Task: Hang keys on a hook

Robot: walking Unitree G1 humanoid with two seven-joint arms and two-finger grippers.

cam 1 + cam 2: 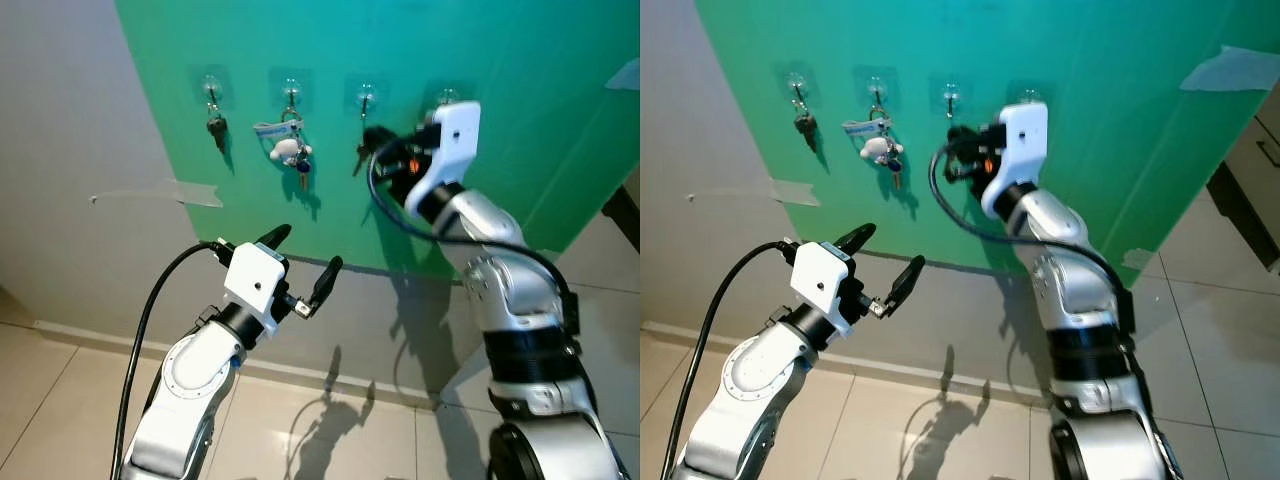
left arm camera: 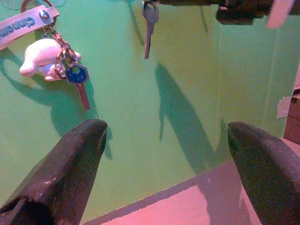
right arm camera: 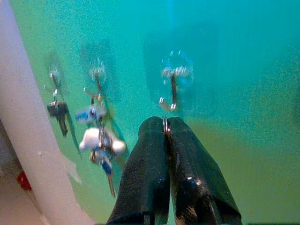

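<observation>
Left hand [image 1: 305,258] sits low in the lower left of the frame, fingers spread wide apart, gripping nothing, pointed at the green board [image 1: 520,120]. Up on the board, four hooks run in a row: far left, a dark key [image 1: 216,126] hangs; next along, a bunch with a white charm and blue key [image 1: 290,150]; then the third hook [image 1: 366,98]. Right hand [image 3: 165,125] is raised at the upper middle, fingers pressed together on a key ring [image 3: 165,124], just below that third hook, with a key [image 1: 360,157] dangling there.
</observation>
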